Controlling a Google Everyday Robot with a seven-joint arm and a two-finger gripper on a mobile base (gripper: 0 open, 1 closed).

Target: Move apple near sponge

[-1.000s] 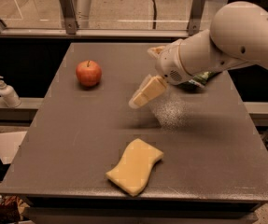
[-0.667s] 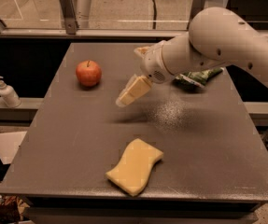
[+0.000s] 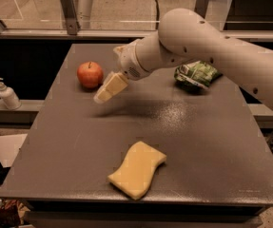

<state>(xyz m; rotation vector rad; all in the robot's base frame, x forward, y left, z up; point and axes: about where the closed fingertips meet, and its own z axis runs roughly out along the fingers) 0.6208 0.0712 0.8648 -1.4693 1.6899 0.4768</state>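
The red-orange apple (image 3: 90, 74) stands on the dark grey table (image 3: 207, 137) at its back left. The pale-yellow sponge (image 3: 137, 169) lies flat near the front edge, well apart from the apple. My gripper (image 3: 105, 92) hangs on the white arm just right of and in front of the apple, its cream fingers pointing down-left, slightly above the table. It holds nothing that I can see.
A green-and-white snack bag (image 3: 196, 74) lies at the back right, partly behind my arm. A white pump bottle (image 3: 6, 94) stands on a ledge left of the table. A railing runs behind the table.
My arm has swung left across the table, bringing the gripper from the middle to just beside the apple. The apple and the sponge have not moved.
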